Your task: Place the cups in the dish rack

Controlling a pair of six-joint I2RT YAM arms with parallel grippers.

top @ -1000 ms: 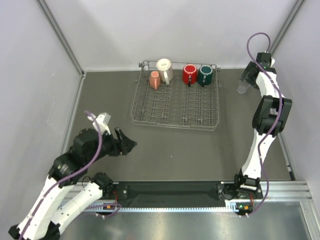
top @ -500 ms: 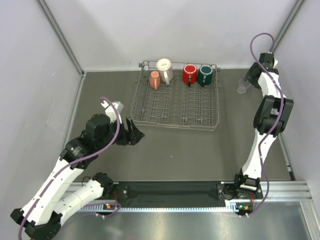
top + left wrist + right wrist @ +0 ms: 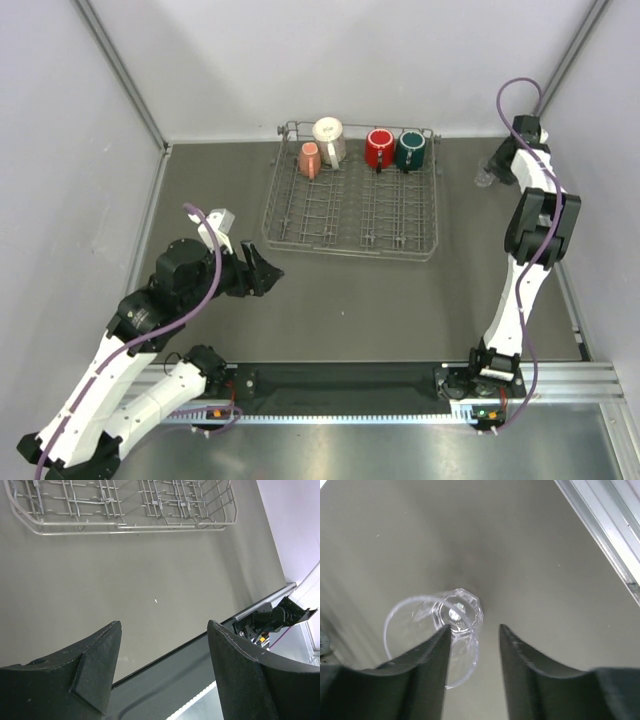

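Observation:
The grey wire dish rack point(image 3: 350, 215) stands at the back middle; its near edge shows in the left wrist view point(image 3: 130, 527). In its back row stand the salmon-pink mug point(image 3: 310, 160), the white speckled mug point(image 3: 328, 140), the red mug point(image 3: 379, 148) and the dark green mug point(image 3: 410, 150). The clear glass point(image 3: 486, 179) stands upright on the table right of the rack. My right gripper point(image 3: 497, 165) is closing on it. In the right wrist view point(image 3: 474, 629) the glass point(image 3: 462, 612) has its near wall between the fingers. My left gripper point(image 3: 262, 270) point(image 3: 164, 625) is open and empty, front left of the rack.
A black and aluminium rail point(image 3: 400, 380) runs along the near edge, with the right arm's base point(image 3: 270, 620) on it. White walls close in left, back and right. A metal frame strip point(image 3: 600, 525) lies along the table's right edge near the glass.
My left arm has swung up toward the rack's near left corner, then eased back a little. My right wrist has shifted slightly over the glass. The glass and mugs have not moved.

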